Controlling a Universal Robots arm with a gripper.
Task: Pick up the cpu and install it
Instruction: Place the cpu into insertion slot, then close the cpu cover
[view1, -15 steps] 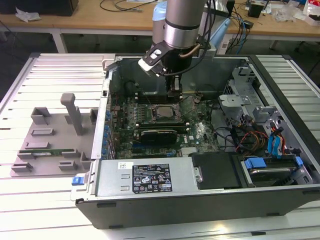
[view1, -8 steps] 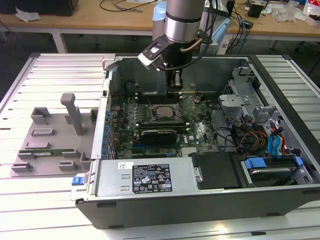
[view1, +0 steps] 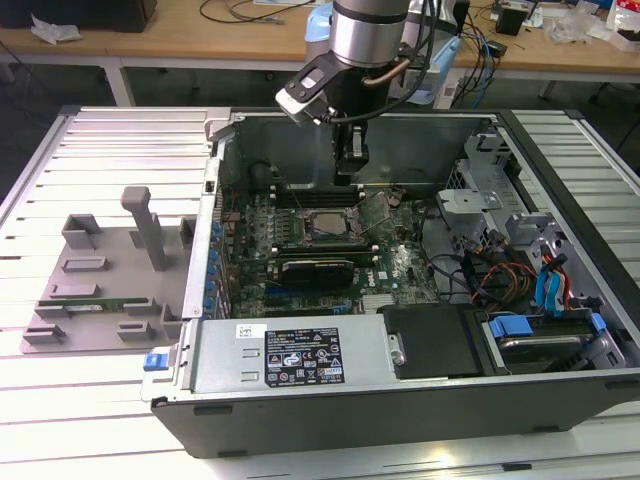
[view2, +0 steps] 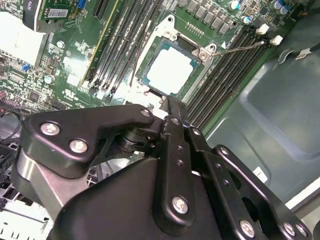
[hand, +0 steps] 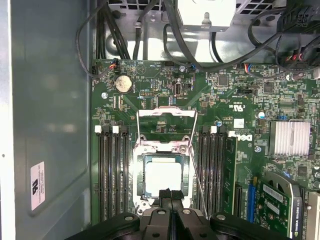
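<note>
Your pincer (hand: 170, 194), closed and empty, hovers over the edge of the cpu (hand: 162, 177), which is seated in the motherboard socket (hand: 137, 175).

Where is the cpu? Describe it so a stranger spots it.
Look inside the open computer case, on the green motherboard. Between the two banks of black memory slots lies the cpu. It is the only flat, pale silvery square.

The arm (view1: 368, 30) ends in a silver-grey cylindrical wrist, with a pale grey camera (view1: 305, 92) mounted beside it and a coppery cable (view1: 393, 76) looping past. The gripper (view2: 169, 104) is matte black (bright round screws (view2: 50, 129) dot its linkage bars).
</note>
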